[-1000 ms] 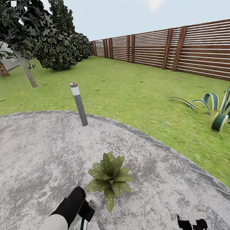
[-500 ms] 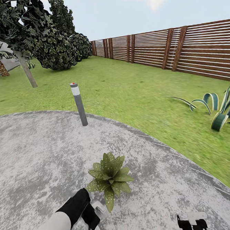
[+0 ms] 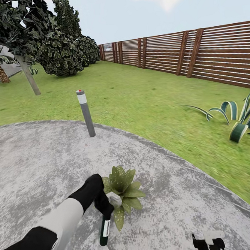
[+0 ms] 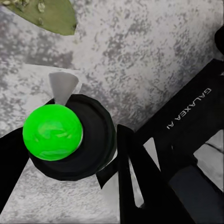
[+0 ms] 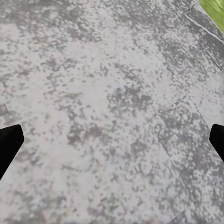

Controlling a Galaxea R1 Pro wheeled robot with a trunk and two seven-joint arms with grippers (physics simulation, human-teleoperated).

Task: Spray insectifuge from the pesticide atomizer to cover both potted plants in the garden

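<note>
**Grey paving, and the sprayer now at the leaves**

Grey mottled paving (image 3: 37,162) carries everything here. At its left, the left gripper (image 3: 105,207) has swung forward from the near edge and now sits against the potted plant (image 3: 121,193), clamped on the pesticide atomizer (image 3: 104,230), which hangs tilted with its dark end low. From the wrist camera the bottle's bright green end (image 4: 52,131) fills the jaws, with one speckled leaf (image 4: 44,13) just beyond. I'd say spraying of this plant is about to begin or under way; no mist shows. Only one such plant is in sight. White lettering on the gripper (image 4: 186,114) reads "GALAXEA AI". Toward the paving's near right edge the right gripper (image 3: 208,242) hangs with its fingers spread apart, holding nothing.
</note>
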